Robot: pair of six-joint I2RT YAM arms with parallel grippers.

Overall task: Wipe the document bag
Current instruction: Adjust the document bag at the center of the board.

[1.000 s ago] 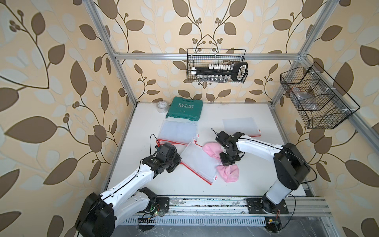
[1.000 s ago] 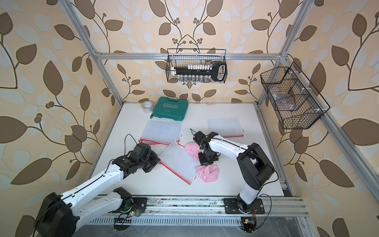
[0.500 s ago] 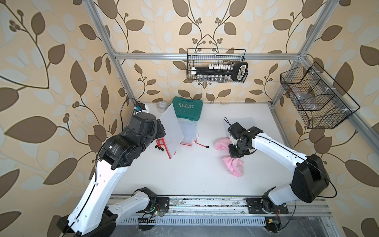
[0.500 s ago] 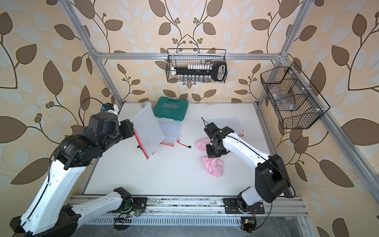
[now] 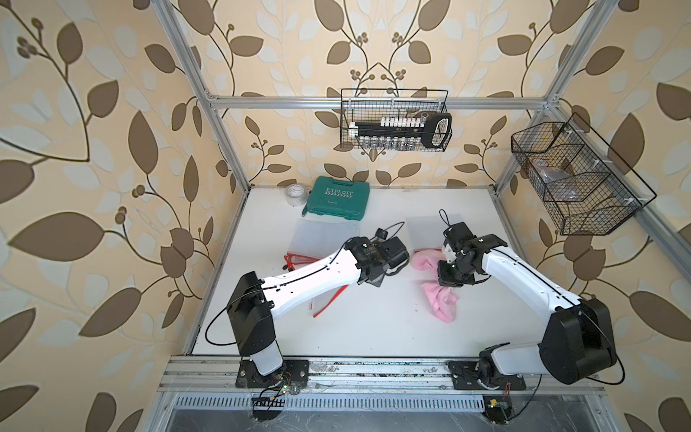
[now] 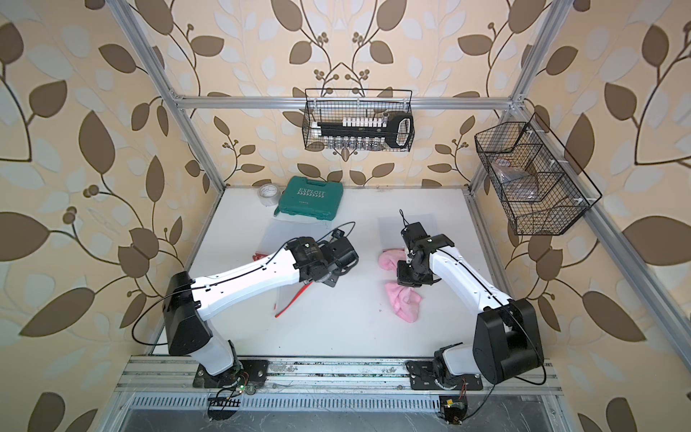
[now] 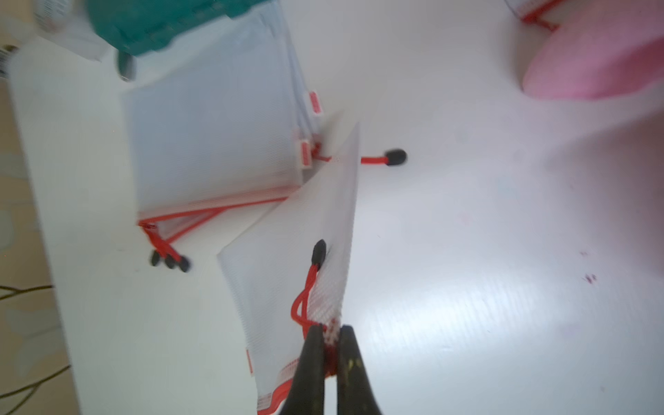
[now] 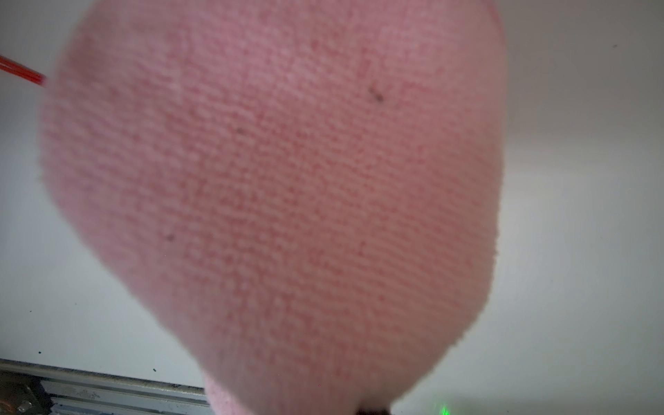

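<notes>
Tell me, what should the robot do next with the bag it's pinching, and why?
Probably lay the document bag flat on the table. The left gripper pinches its zipper corner, so it hangs tilted, and the right gripper holds the pink cloth apart from it.

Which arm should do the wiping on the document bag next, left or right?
Right, most likely: the right gripper is shut on the pink cloth, near the document bag, while the left gripper is busy pinching that bag's corner.

Your white table (image 5: 374,329) carries a green case (image 5: 336,200), a tape roll (image 5: 296,194), stacked document bags (image 5: 321,233) and a lone bag (image 5: 424,232).
</notes>
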